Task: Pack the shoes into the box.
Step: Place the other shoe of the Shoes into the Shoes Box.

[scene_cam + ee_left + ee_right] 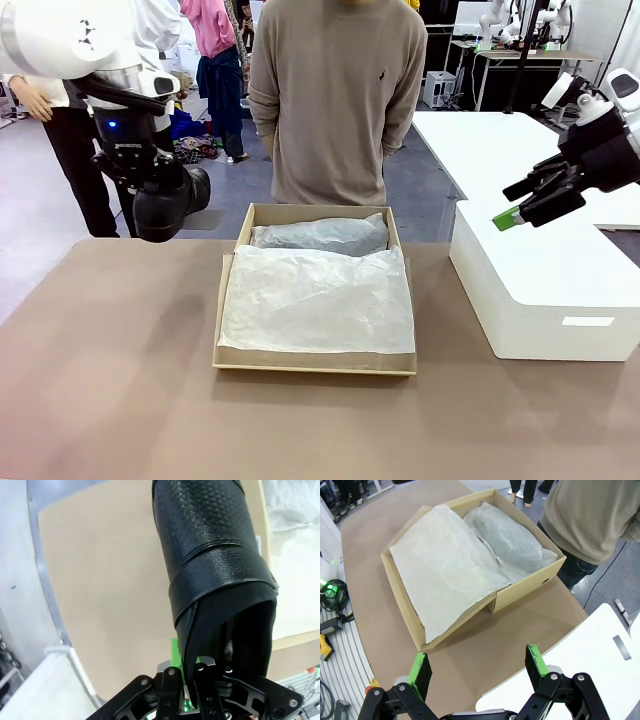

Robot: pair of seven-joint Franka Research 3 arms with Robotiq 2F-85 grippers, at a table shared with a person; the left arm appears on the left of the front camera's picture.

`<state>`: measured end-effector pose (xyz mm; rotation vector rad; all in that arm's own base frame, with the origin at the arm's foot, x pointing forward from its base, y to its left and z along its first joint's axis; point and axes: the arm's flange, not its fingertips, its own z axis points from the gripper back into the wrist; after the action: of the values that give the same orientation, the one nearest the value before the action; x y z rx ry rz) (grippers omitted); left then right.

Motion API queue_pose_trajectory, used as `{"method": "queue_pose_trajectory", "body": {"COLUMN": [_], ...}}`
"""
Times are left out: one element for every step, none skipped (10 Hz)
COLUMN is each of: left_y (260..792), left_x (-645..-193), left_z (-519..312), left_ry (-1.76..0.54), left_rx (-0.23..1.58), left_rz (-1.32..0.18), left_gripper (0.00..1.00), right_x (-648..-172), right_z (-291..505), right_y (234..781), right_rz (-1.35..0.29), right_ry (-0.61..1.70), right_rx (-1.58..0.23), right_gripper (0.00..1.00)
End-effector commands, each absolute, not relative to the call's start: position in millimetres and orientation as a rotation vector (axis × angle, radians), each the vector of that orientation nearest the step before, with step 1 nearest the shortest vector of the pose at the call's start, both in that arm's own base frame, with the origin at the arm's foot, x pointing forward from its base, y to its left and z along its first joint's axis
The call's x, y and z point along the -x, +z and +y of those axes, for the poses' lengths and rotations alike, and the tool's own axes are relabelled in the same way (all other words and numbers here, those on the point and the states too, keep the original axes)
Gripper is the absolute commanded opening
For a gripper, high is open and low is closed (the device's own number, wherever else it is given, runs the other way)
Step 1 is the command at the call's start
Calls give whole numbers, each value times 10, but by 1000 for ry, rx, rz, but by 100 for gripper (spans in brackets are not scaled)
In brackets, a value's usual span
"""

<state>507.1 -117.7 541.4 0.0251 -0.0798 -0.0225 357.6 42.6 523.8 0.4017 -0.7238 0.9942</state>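
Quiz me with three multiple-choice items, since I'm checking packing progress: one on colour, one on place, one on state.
1. The paper lining the box is: A white; B red; C blue.
2. The black shoe is: A inside the box; B in the left hand, above the table; C lying on the table.
3. The right hand is: A shut on a shoe; B shut on paper; C open, empty.
Answers: A, the lining is plainly white; B, that hand grips the shoe's opening; C, its green pads stand apart, nothing between.
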Motion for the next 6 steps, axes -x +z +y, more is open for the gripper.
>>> {"method": "queue_pose_trajectory", "body": {"left_y": [5534, 5511, 5481, 5437, 5437, 5437], "left_x": [-5169, -5171, -5166, -5109, -5109, -5109], "left_z": [-1343, -1430, -1488, -1372, -1372, -1372], "left_ry": [43, 59, 27, 28, 28, 28], "left_rx": [-18, 22, 25, -11, -11, -11], "left_rz": [-74, -69, -54, -66, -66, -66], "left_gripper": [0, 0, 0, 0, 0, 0], "right_x": [-3609, -3609, -3609, -3609, -3609, -3609], "right_z": [412, 412, 412, 412, 412, 412], "right_y": [5225, 5225, 5225, 5225, 5225, 5225], "right_rz": [-753, -753, -753, -753, -753, -753], "right_ry": [1014, 1014, 1014, 1014, 1014, 1014], "right_rx": [-425, -425, -425, -425, -425, -425], "right_gripper": [100, 100, 100, 100, 100, 100]}}
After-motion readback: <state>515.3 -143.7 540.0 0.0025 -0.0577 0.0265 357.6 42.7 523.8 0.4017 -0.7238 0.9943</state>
